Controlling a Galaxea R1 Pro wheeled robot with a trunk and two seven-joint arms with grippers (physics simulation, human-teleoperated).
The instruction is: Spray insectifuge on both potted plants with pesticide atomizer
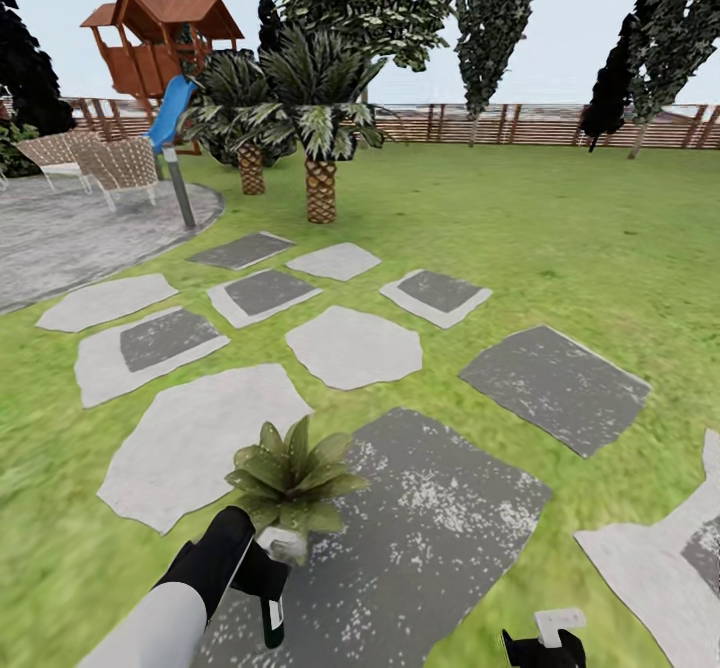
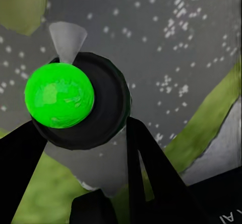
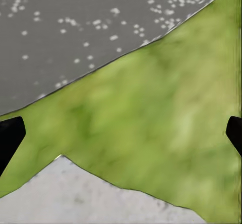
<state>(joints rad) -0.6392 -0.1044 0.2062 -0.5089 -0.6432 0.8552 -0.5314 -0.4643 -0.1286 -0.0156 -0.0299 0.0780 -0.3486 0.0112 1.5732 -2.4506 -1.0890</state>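
Left tool (image 1: 262, 588): clamped on dark, green-marked pesticide atomizer bottle (image 2: 75, 100), hanging long axis down.
Speckled-leaf potted plant (image 1: 290, 483): just beyond left tool, on dark stepping slab (image 1: 440, 518).
Right tool (image 3: 121, 133): spread wide, empty, farther off.

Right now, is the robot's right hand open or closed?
Open. In the right wrist view the two dark fingertips sit far apart at opposite edges, with just grass and paving slabs between them, and nothing held.
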